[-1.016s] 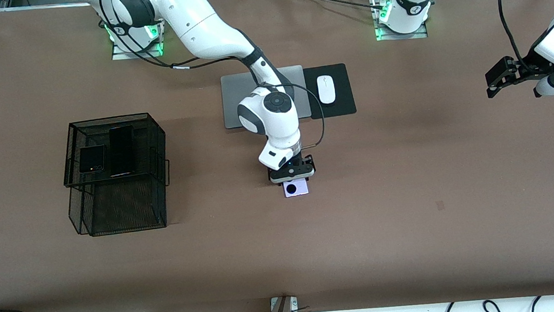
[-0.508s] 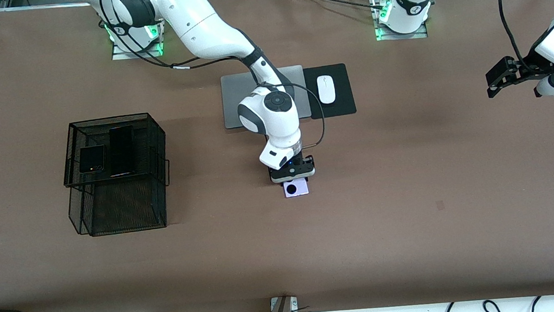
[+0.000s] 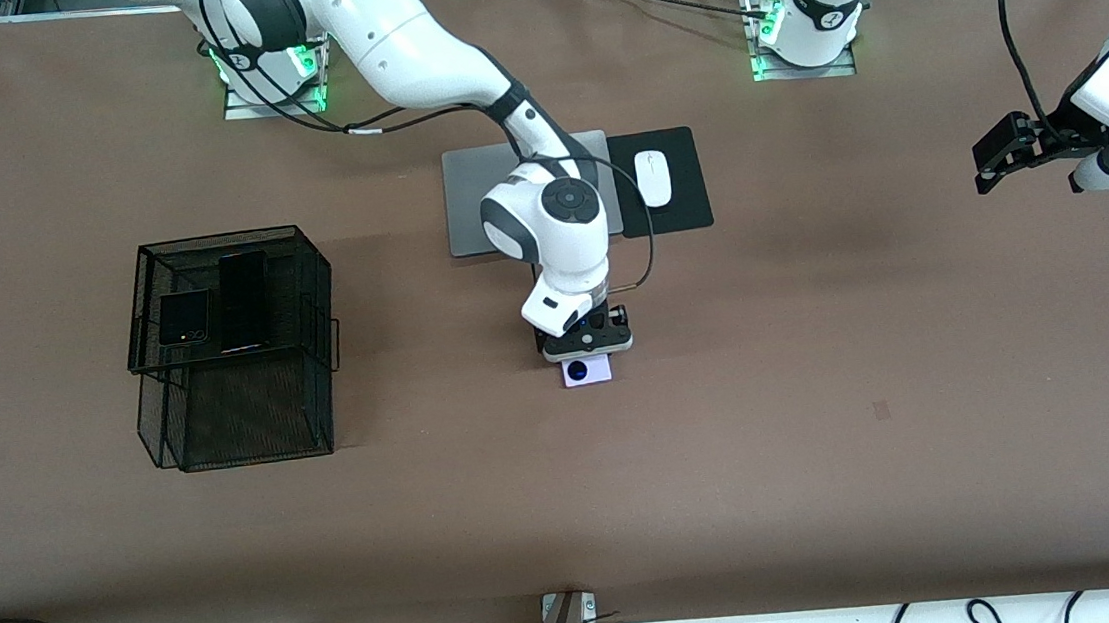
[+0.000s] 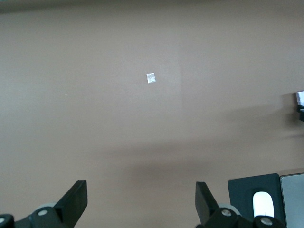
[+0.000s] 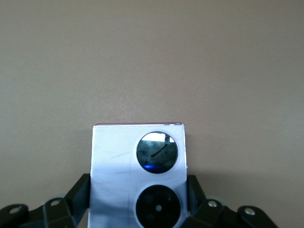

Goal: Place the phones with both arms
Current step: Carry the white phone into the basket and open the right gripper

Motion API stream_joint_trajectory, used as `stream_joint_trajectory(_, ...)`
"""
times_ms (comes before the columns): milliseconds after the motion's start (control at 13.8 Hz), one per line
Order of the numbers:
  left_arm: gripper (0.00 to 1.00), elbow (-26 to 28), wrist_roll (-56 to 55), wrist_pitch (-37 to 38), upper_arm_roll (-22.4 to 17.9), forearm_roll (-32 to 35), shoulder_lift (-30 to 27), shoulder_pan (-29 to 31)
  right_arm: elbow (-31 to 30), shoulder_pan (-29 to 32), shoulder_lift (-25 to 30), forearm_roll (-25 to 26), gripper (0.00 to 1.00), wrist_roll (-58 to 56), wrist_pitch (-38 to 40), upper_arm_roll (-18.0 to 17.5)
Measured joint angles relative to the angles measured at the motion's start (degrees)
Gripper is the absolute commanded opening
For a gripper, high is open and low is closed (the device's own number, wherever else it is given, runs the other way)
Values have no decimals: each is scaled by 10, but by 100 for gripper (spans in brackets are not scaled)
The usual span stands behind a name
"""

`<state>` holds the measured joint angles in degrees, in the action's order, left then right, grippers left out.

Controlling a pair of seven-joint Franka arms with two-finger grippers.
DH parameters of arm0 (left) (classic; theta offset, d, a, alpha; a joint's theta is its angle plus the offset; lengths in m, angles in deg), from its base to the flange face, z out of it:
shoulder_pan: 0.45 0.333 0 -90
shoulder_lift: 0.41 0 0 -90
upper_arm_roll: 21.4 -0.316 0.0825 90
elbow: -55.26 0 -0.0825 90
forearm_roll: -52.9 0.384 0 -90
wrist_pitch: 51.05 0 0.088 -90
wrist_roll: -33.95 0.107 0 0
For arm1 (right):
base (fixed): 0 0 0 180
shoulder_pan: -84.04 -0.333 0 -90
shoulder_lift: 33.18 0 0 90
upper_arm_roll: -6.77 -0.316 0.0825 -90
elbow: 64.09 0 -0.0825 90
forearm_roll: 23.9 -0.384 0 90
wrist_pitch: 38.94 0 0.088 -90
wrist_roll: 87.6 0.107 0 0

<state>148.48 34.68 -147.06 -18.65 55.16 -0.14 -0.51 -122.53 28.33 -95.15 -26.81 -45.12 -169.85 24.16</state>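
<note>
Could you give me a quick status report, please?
Right gripper shut on squarish lavender-white phone at table centre. Left gripper open, waiting over left arm's end. Two black phones in black mesh basket. Nothing in the way.

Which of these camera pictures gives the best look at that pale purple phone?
The right wrist view: the lavender phone fills its lower middle, both round lenses plain, clamped between the right gripper's jaws. The front view shows only a small part below the gripper. The left wrist view misses it.
</note>
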Motion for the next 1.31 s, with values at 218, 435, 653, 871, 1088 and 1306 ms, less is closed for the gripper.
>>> stream_joint_trajectory(218, 100, 0, 0, 0, 0, 0, 0, 0, 8, 3, 66, 0, 49, 0, 92, 3)
stream_joint_trajectory(435, 100, 0, 0, 1, 0, 0, 0, 0, 8, 15, 125, 0, 49, -15, 173, 5)
stream_joint_trajectory(653, 100, 0, 0, 5, 0, 0, 0, 0, -9, 53, 168, 0, 49, -97, 235, 9)
stream_joint_trajectory(871, 100, 0, 0, 6, 0, 0, 0, 0, -86, 114, 229, -1, 49, -214, 244, 15)
stream_joint_trajectory(1088, 100, 0, 0, 7, 0, 0, 0, 0, -177, 173, 302, -1, 49, -342, 244, 26)
stream_joint_trajectory(1306, 100, -1, 0, 7, 0, 0, 0, 0, -260, 216, 365, -2, 49, -464, 234, 54)
